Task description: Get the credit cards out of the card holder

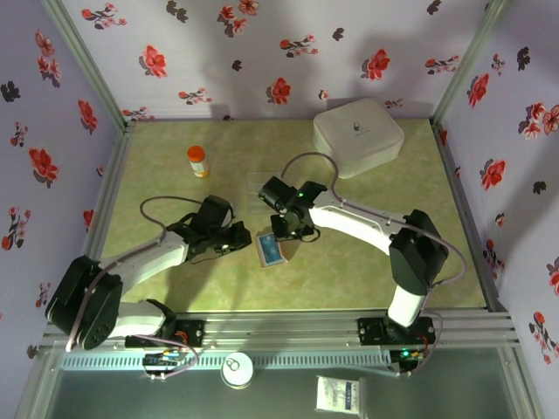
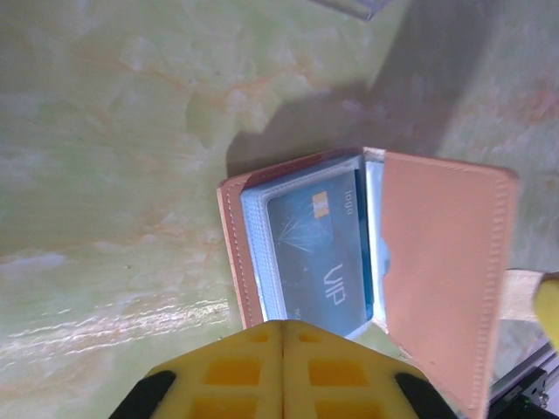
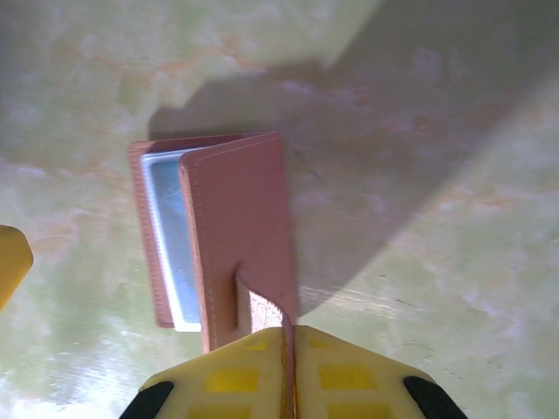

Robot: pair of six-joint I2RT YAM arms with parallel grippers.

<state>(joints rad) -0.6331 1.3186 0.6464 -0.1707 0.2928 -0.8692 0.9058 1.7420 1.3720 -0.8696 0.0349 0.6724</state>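
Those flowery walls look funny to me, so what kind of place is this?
Probably a robot practice booth: a left arm and right arm bolted to a metal rail, flowered walls boxing in a green table, and a card holder to practise on.

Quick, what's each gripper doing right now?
Left gripper: closed at the card holder's edge; it holds nothing.
Right gripper: closed on the card holder's tab.
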